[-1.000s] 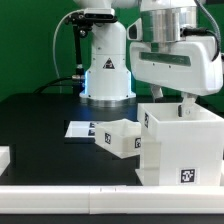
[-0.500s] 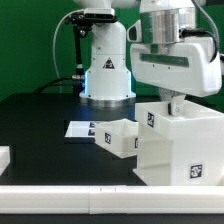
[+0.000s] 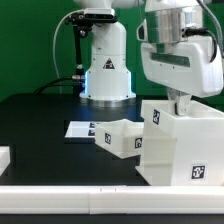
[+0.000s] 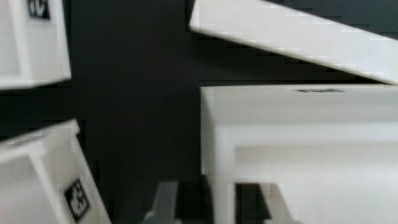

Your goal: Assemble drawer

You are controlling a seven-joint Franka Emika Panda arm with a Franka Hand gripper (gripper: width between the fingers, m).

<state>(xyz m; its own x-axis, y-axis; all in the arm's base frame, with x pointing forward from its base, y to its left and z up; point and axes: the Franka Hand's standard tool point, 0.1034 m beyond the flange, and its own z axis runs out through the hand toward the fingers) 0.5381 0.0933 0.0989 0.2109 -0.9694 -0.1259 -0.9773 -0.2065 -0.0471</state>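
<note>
The large white cube-shaped drawer shell (image 3: pixel 185 145) stands at the exterior view's right, with square tags on its faces. My gripper (image 3: pixel 183 103) comes down onto its top edge. In the wrist view the two fingers (image 4: pixel 169 205) straddle one wall of the shell (image 4: pixel 302 140), and the gripper (image 4: pixel 214 206) is shut on that wall. A small white tray (image 3: pixel 120 138) sits on the table by the shell's left side. A tagged white part (image 4: pixel 39 180) also shows in the wrist view.
The marker board (image 3: pixel 80 128) lies flat behind the tray. The robot's base (image 3: pixel 105 65) stands at the back. A long white border bar (image 3: pixel 70 195) runs along the front. Another white part (image 3: pixel 4 157) is cut off at the exterior view's left edge.
The gripper and the shell have shifted a little toward the exterior view's right. The small tray has stayed put.
</note>
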